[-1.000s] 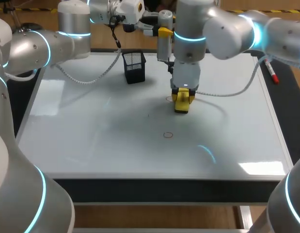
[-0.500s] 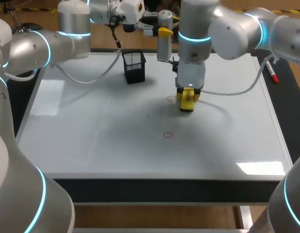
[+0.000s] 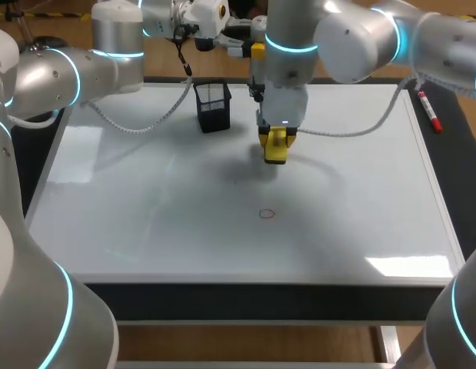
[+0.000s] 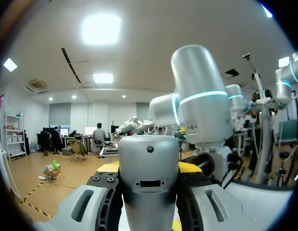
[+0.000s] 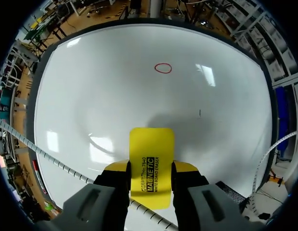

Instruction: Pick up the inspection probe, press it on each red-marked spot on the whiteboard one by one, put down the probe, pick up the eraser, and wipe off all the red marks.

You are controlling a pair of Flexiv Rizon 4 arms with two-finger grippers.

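Whiteboard (image 3: 145,192): right claw (image 3: 275,142) pinching yellow eraser (image 5: 151,149), wiping underway; left claw (image 4: 149,168) clamped on probe (image 4: 149,154); next, drag eraser to lone red circle (image 3: 267,214).

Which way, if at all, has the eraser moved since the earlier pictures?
Yes. The eraser, in the right gripper, has moved toward the basket, away from the red circle.

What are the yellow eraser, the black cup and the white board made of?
The eraser looks like smooth yellow plastic, with an even, slightly shiny face. The black cup seems to be wire mesh, probably metal: you can see through its walls. The whiteboard is hard and glossy, mirroring the lights.
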